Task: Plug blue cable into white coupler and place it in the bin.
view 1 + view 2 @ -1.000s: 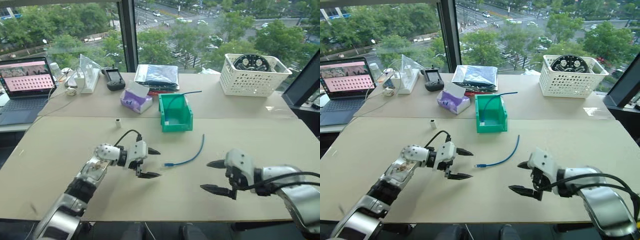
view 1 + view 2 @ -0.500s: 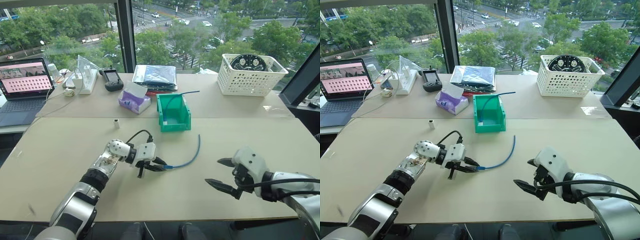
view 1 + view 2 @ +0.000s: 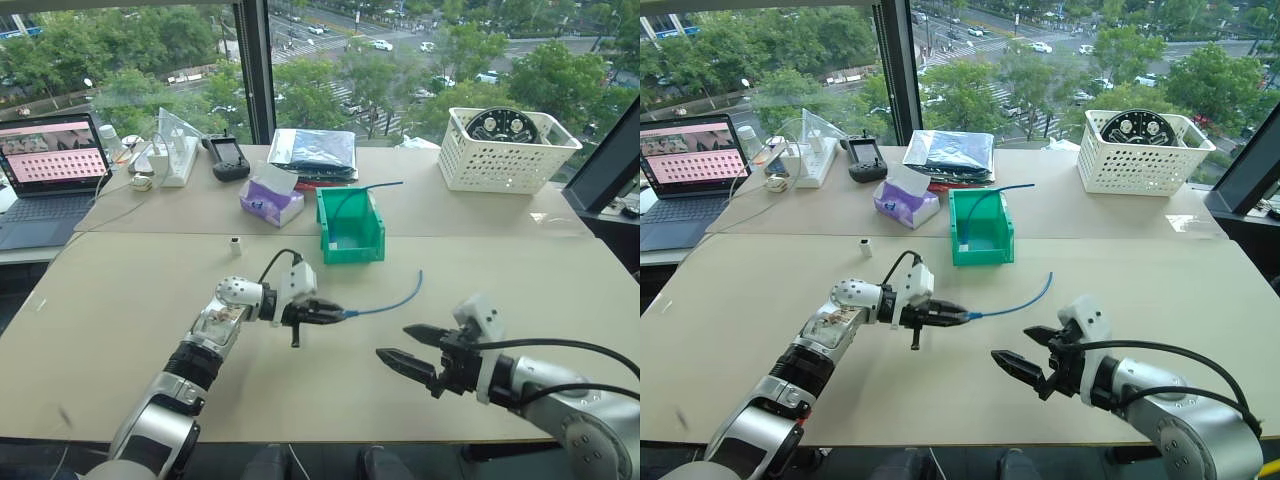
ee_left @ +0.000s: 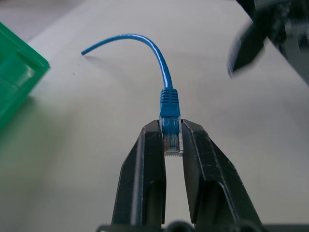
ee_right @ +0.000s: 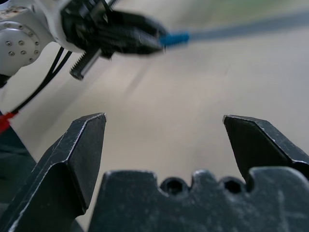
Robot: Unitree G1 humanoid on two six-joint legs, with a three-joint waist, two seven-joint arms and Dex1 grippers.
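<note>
The blue cable (image 3: 385, 305) has its plug end pinched in my left gripper (image 3: 330, 312), which is shut on it and holds it just above the table, pointing to the right. In the left wrist view the plug (image 4: 171, 135) sits between the two fingers, and the rest of the cable (image 4: 145, 46) curves away over the table. My right gripper (image 3: 393, 342) stands open a short way to the right of the plug, with nothing in it. The white coupler (image 3: 235, 244) stands alone on the table to the left of the green bin. The green bin (image 3: 350, 254) holds a darker blue cable.
A white lattice basket (image 3: 505, 150) stands at the back right. A laptop (image 3: 55, 165), a power strip (image 3: 180, 160), a black handset (image 3: 228, 158), a purple tissue pack (image 3: 272, 200) and a dark bag (image 3: 315, 150) line the back. A seam (image 3: 150, 234) runs across the table.
My left gripper went from open beside the plug to shut on it, then lifted it and swung it right. My right gripper rolled and came left toward the plug.
</note>
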